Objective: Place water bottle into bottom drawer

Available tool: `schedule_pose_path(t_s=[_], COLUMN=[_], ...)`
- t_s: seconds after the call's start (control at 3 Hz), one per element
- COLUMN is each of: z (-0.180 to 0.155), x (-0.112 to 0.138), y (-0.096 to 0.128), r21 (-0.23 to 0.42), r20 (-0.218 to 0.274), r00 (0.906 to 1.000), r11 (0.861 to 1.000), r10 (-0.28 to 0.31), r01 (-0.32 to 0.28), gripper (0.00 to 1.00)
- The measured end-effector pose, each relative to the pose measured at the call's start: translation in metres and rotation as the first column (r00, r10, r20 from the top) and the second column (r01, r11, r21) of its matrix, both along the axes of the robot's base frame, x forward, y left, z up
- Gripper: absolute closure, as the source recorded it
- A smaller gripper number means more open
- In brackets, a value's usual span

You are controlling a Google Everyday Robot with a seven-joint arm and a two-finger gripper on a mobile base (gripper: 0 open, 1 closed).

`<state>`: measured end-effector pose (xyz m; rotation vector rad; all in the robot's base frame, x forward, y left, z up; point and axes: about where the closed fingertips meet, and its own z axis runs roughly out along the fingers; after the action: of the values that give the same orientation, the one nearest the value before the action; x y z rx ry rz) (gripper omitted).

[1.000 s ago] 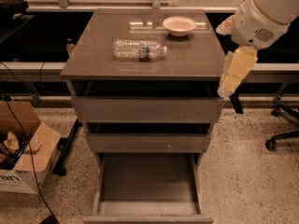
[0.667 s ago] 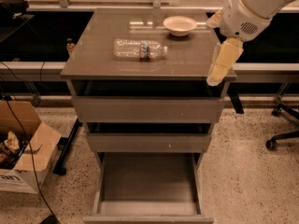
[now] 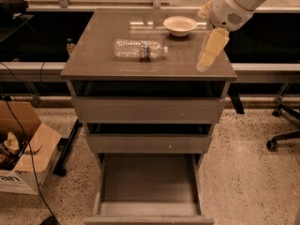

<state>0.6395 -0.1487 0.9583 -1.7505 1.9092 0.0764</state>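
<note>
Fig.: End effector (image 3: 212,48) hangs over front-right corner of table (image 3: 93,64), right of and apart from water bottle (image 3: 139,49). It is fully open; bottle isn't in it. Water bottle lies on its side near table centre, cap to right, front-left of small bowl (image 3: 180,25). Bottom drawer (image 3: 149,217) is pulled out below two upper drawers, w/ tray in view.

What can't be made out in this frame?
Camera view:
- Gripper, above the right front of the cabinet top: its arm is cut off by the top edge.
- Small clear ribbed plastic water bottle: label print too small.
- Open grey-brown bottom drawer: front cut by bottom edge.
</note>
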Motion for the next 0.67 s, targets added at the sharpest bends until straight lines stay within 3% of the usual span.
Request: schedule_pose_path(t_s=[0.33, 0.67], z=[-0.004, -0.020], x=[0.013, 0.036], y=[0.024, 0.066], r21=[-0.024, -0.061], r20=[0.017, 0.015], r00=[0.9998, 0.9994], r11=[1.000, 0.998], r10=[0.004, 0.030], r01=[-0.003, -0.029], gripper=[0.00, 0.00])
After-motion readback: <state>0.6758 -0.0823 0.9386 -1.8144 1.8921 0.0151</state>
